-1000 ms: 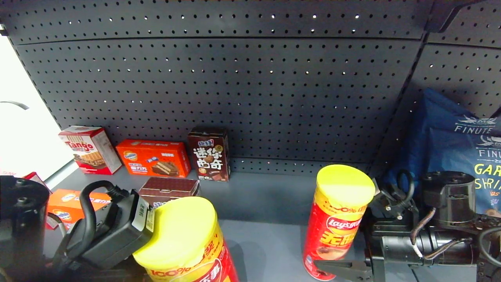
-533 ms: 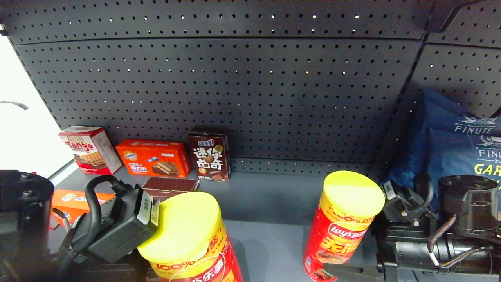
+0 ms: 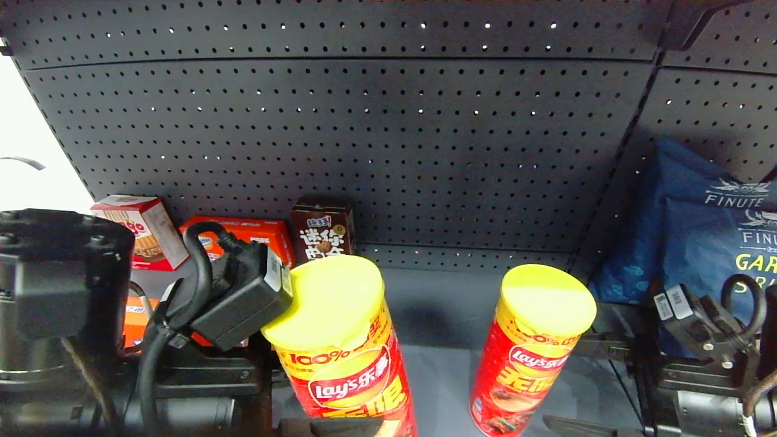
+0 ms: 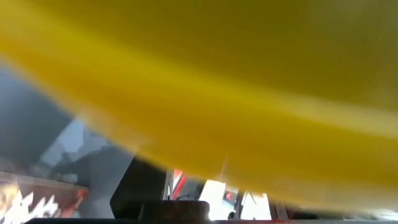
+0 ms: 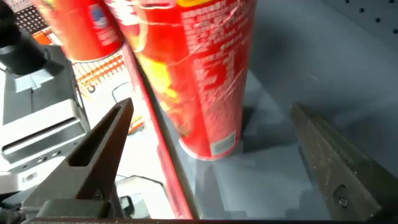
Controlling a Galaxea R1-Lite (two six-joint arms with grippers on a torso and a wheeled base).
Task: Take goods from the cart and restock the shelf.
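Left tool (image 3: pixel 337 426) swings forward, gripping its chips can (image 3: pixel 340 364); right tool (image 5: pixel 211 111) backs off. Right wrist view shows it gaping wide, second can (image 5: pixel 205 74) standing free on shelf (image 5: pixel 348 68).

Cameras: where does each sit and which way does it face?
Head view: on the head, facing forward-down at the shelf; left arm, right arm at lower corners.
Left wrist view: on the left wrist, close against the left can's lid.
Right wrist view: on the right wrist, past the open right gripper to the right can.
Shared: the right can, head and right wrist views.
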